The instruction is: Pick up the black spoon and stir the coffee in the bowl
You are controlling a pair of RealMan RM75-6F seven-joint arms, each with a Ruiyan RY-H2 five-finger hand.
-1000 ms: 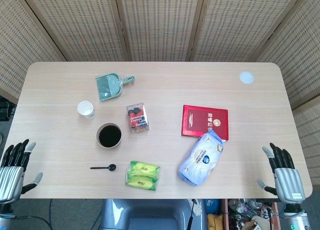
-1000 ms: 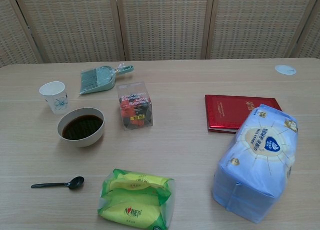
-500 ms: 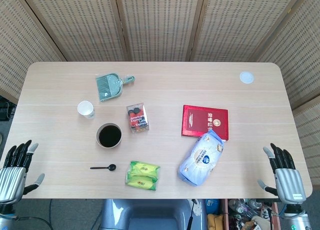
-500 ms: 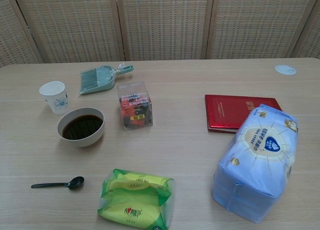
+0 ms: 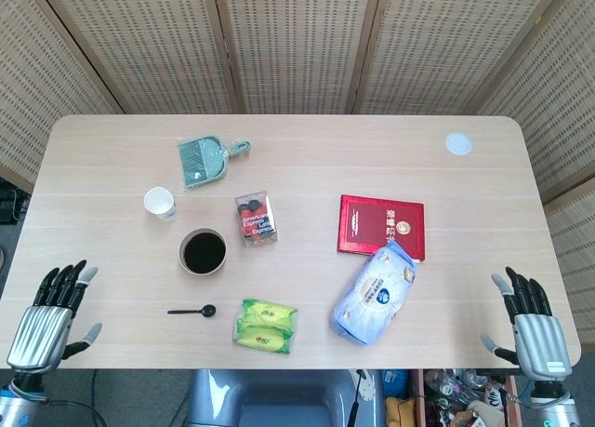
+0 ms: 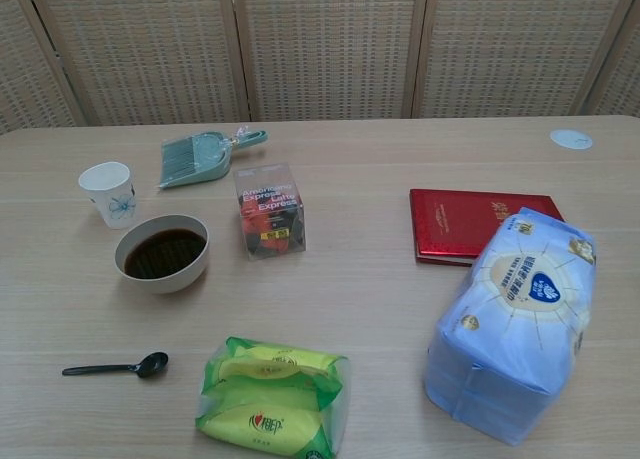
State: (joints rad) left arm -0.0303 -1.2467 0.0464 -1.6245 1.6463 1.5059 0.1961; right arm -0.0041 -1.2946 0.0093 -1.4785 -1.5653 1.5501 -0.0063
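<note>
Pale matt wood-grain table (image 6: 360,279); black plastic spoon (image 6: 118,367); glossy white bowl (image 6: 160,276); paper cup (image 6: 108,192); glossy red book (image 6: 480,224); shiny plastic-wrapped green pack (image 6: 272,397); woven rattan screen (image 6: 320,44) far.

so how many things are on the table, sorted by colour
black: 1, spoon
white: 3, bowl, paper cup, round lid
teal: 1, dustpan set
red: 1, book
green: 1, tissue pack
blue and white: 1, tissue pack
clear: 1, box
total: 9

Staged robot test area, pale wooden table (image 5: 483,194) (assorted props on top), woven screen panels (image 5: 297,46) enclosing it
</note>
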